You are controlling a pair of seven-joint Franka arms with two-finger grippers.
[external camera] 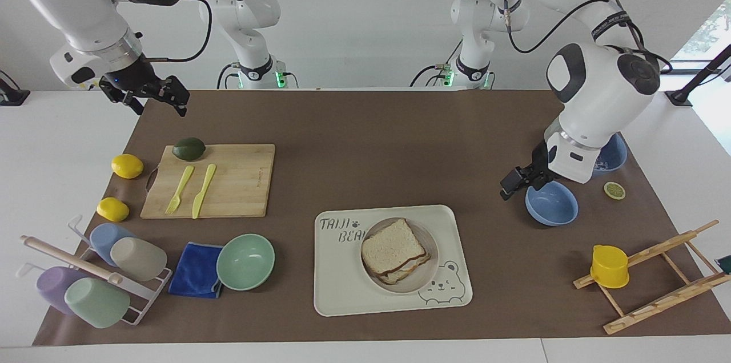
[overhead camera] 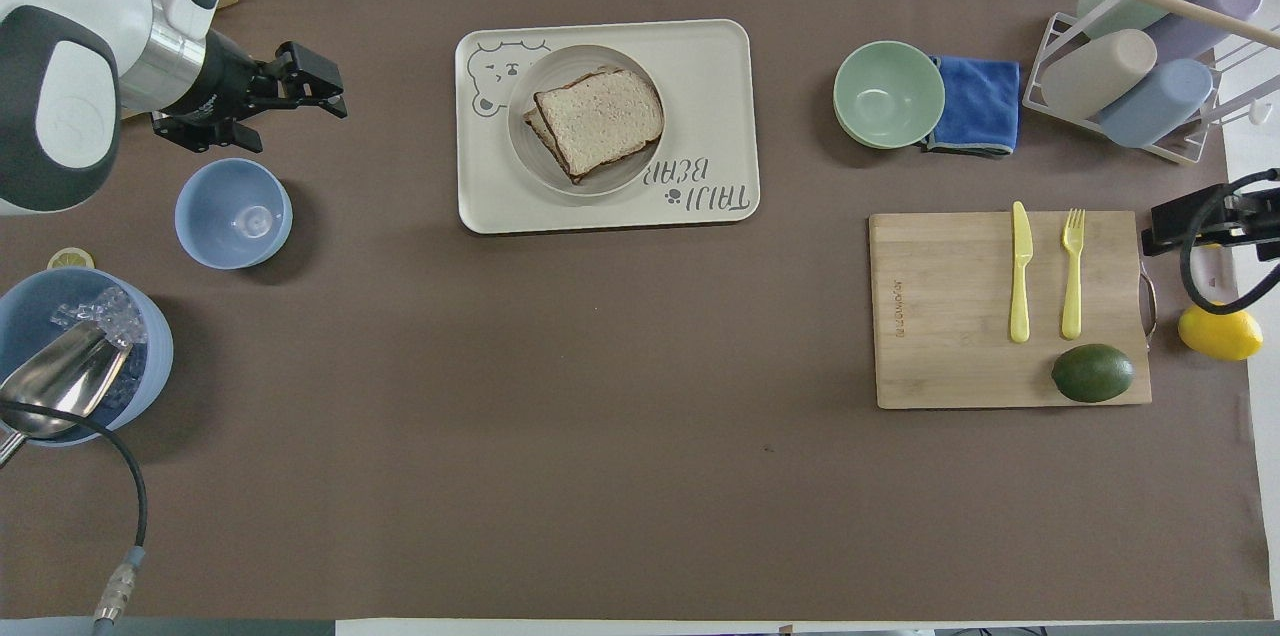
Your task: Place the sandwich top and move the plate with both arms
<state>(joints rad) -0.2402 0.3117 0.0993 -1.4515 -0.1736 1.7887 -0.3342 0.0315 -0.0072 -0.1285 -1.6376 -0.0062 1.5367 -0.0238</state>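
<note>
Resting on the sandwich, the sandwich top lies on the plate in the tray: placing looks done, moving remains. Both hands hold nothing: left hand open over the bench beside the blue bowl; right hand waits open, raised beside the cutting board.
</note>
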